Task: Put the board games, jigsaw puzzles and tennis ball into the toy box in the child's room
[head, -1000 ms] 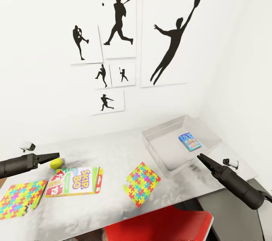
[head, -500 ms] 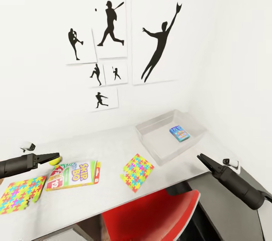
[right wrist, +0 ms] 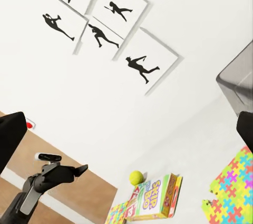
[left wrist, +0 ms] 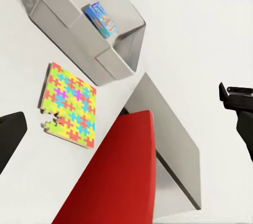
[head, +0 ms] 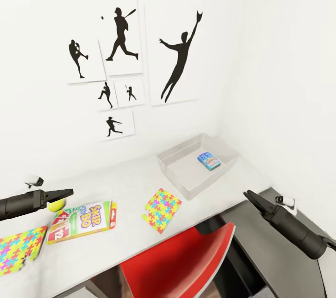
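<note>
Evidently nothing was held: the left gripper (head: 70,191) and right gripper (head: 247,194) were both seen wide open and empty. The flat multicoloured jigsaw puzzle square (head: 161,209) was judged best lifted by an edge, then carried toward one o'clock into the shallow light-grey toy box (head: 186,188), beside the small blue board game box (head: 209,160).

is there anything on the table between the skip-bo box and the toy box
Yes, one thing: a jigsaw puzzle lies flat on the table roughly between the SKIP-BO box and the toy box. It is thin, so a lifted box should pass over it. The toy box already holds a small blue game.
</note>
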{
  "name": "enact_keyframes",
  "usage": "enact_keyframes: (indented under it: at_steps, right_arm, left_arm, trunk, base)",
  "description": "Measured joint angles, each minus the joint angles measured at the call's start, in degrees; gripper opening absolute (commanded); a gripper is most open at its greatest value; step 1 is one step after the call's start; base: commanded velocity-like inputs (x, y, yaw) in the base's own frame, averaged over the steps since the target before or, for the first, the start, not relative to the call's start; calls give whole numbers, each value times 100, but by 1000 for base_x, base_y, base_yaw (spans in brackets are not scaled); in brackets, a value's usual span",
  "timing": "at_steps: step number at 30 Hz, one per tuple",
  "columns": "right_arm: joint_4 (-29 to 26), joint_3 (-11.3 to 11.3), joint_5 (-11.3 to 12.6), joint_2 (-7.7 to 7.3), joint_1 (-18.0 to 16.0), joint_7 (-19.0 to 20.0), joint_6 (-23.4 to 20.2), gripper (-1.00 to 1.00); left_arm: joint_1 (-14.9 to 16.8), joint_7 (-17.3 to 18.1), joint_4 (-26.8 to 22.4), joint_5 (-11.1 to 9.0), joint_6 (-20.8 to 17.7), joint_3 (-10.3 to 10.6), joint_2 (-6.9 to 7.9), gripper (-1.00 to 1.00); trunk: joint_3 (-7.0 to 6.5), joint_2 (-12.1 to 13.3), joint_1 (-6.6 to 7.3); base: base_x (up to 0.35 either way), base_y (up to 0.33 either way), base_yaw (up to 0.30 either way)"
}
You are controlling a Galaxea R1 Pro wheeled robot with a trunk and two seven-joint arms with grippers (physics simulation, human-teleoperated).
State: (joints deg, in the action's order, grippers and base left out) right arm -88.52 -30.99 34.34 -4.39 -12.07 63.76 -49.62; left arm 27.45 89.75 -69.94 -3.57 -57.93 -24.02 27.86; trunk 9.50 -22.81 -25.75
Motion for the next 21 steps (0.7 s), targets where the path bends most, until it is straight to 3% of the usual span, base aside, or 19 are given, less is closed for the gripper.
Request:
enact_keyframes:
  at_steps: [21]
  right_arm:
    - [114, -10, 56, 9, 0, 26, 239, 100]
  left_arm:
    - [-5, 0, 0, 8, 0, -2, 14, 100]
  trunk:
    - [-145, 0, 0]
  base:
    - [-27, 1, -212]
